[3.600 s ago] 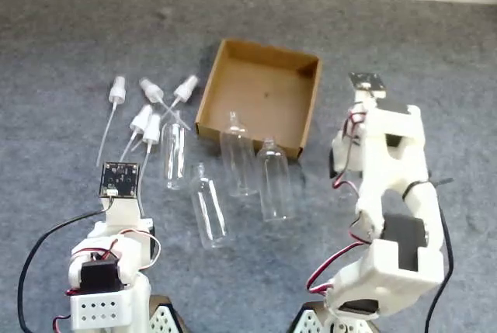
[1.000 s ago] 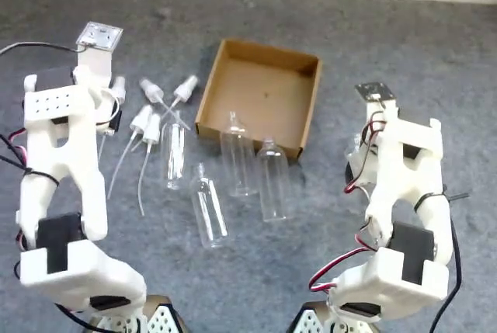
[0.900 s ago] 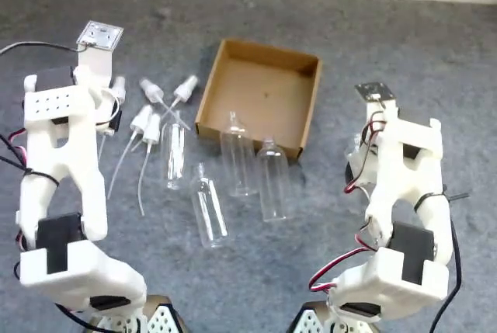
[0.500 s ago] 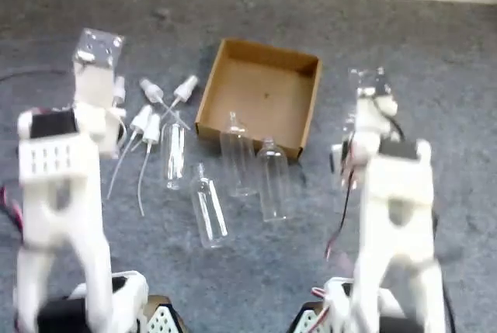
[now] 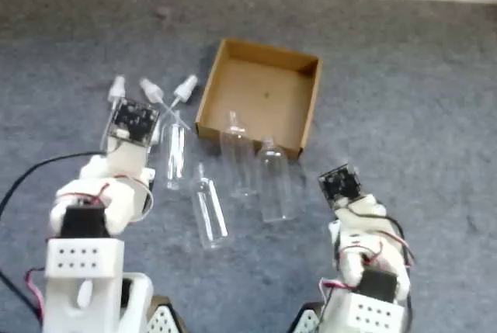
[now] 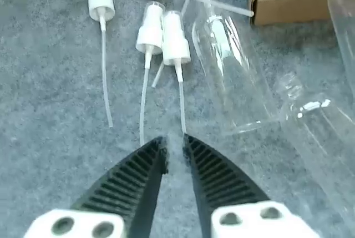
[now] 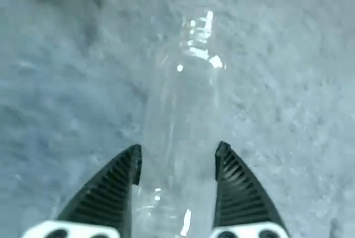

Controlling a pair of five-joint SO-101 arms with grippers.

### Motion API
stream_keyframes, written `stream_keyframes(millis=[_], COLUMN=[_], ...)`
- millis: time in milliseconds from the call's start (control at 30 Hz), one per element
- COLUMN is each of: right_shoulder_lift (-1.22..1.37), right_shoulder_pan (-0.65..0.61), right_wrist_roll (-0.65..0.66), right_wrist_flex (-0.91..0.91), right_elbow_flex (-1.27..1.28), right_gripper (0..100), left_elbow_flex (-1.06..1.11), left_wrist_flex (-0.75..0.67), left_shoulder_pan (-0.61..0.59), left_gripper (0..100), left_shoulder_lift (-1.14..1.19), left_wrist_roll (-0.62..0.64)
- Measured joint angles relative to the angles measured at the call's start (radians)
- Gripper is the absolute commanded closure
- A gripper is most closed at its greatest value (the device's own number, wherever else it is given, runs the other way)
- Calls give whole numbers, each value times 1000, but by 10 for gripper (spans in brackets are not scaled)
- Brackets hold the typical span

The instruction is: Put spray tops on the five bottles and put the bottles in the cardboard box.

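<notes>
right gripper (image 7: 178, 148): fingers slightly apart | clear bottle (image 7: 186, 94): lies between them, neck pointing away | grey carpet (image 7: 55, 82): underneath

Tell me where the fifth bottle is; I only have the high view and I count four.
Observer: The fifth bottle sits in the right gripper, neck pointing away from it. I can't tell whether it is clamped.
Operator: I also count just three spray tops. Where are the other two?
Observer: Two spray tops lie side by side just ahead of the left gripper, with their tubes running back toward it.
Operator: Is that gripper holding anything?
Observer: No, it is barely open and empty.
</notes>
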Motion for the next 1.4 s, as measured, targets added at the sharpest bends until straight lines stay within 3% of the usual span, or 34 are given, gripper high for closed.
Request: stream_keyframes(millis=[267,500,633,733,900,1167,1400], right_shoulder_lift=[-2,-21,-21,-21,-21,-21,-21], right_shoulder_pan=[44,49,49,51,51,51,51], right_wrist_roll=[28,35,40,40,40,40,40], right_wrist_flex=[29,212,233,238,238,238,238], right_elbow_flex=[2,0,-2,-2,-2,-2,-2], right_gripper=[982,982,982,982,982,982,982], left_elbow_flex=[110,388,572,586,586,586,586], left_wrist_flex=[-44,-315,-489,-537,-465,-95,-63], left_shoulder_pan=[8,8,8,8,8,8,8], left_gripper=[993,992,992,992,994,995,995], left_shoulder_lift=[-71,-144,-235,-310,-399,-450,-503], left_wrist_roll=[0,0,0,2,2,2,2])
